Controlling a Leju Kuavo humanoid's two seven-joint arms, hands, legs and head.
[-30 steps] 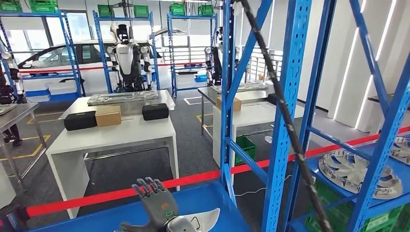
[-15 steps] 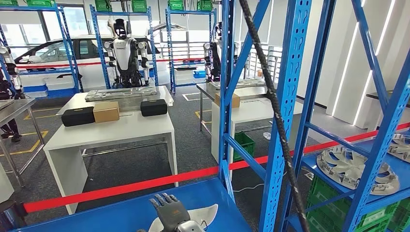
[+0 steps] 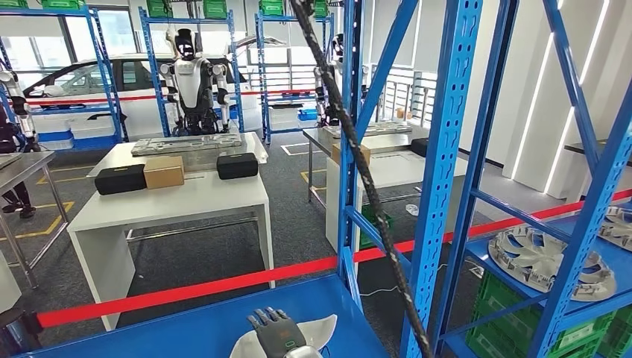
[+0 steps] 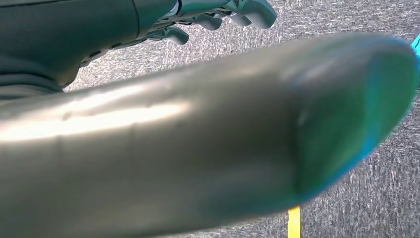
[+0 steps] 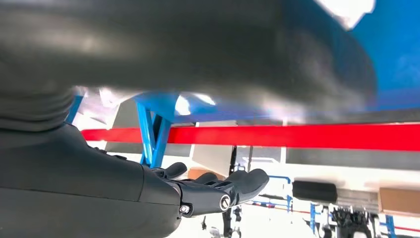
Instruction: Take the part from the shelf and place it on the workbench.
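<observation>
Right robot hand lower, over part.

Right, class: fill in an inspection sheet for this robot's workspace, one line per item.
Surface: blue shelf board, carrying the part.
Job's things: white part lying flat on the shelf board, not yet lifted.
Clutter: nothing seen.
Hands: right hand over the part, fingers stretched out, no grip visible; left hand above the grey floor, state unclear.
Cables: black braided cable slanting across in front of the shelf uprights.
Surroundings: red barrier tape, white table with boxes, another humanoid robot, wheel covers on the neighbouring shelf.
</observation>
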